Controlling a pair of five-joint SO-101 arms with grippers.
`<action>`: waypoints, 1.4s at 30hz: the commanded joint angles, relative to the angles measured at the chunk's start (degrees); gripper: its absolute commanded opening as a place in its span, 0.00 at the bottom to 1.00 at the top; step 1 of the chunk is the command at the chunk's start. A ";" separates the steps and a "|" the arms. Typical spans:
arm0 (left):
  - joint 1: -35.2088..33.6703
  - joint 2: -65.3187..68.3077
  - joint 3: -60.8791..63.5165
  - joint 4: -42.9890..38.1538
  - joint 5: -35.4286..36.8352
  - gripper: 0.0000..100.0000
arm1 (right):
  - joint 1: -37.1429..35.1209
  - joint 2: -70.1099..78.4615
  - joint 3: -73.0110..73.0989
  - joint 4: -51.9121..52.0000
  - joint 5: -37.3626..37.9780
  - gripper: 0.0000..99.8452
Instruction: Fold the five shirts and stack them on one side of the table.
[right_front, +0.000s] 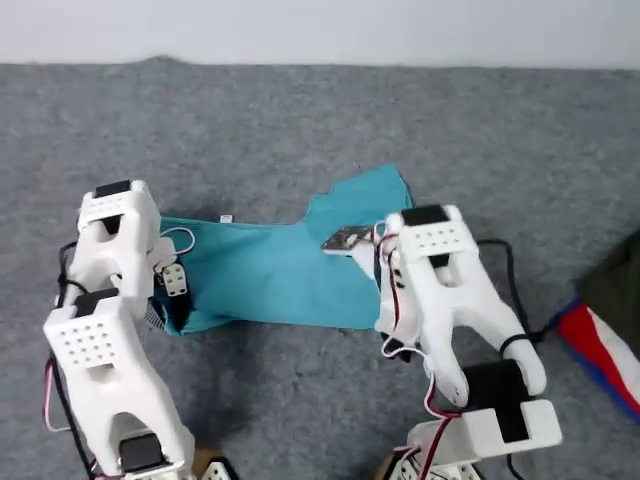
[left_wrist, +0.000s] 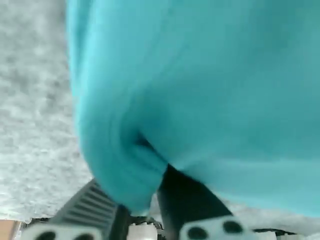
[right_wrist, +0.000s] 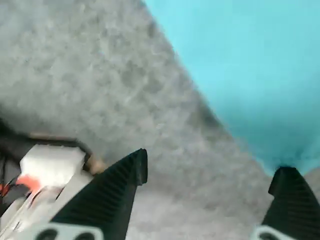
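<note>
A teal shirt (right_front: 270, 275) lies partly spread on the grey table cover, with one sleeve (right_front: 365, 195) pointing toward the back. My left gripper (left_wrist: 146, 167) is at the shirt's left edge (right_front: 175, 305) and is shut on a bunched fold of teal cloth (left_wrist: 125, 175). My right gripper (right_wrist: 210, 172) hovers low over the shirt's right front corner with its black fingers (right_wrist: 117, 185) spread wide and nothing between them. That corner of the shirt (right_wrist: 260, 115) ends just beside one fingertip.
A dark garment with a red, white and blue stripe (right_front: 600, 345) lies at the right edge of the table. Grey cover (right_front: 300, 120) stretches bare behind the shirt up to the white wall. Both arm bases stand along the near edge.
</note>
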 joint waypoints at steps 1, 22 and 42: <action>-5.01 2.73 -0.40 1.05 -0.79 0.01 | -0.04 -2.15 2.02 -7.52 0.44 0.39; -5.10 2.81 -0.22 1.05 -0.70 0.01 | 0.84 15.43 -13.80 -13.85 -4.31 0.00; -11.96 -4.22 3.38 1.14 -22.68 0.01 | 5.67 2.77 -14.07 6.81 9.49 0.01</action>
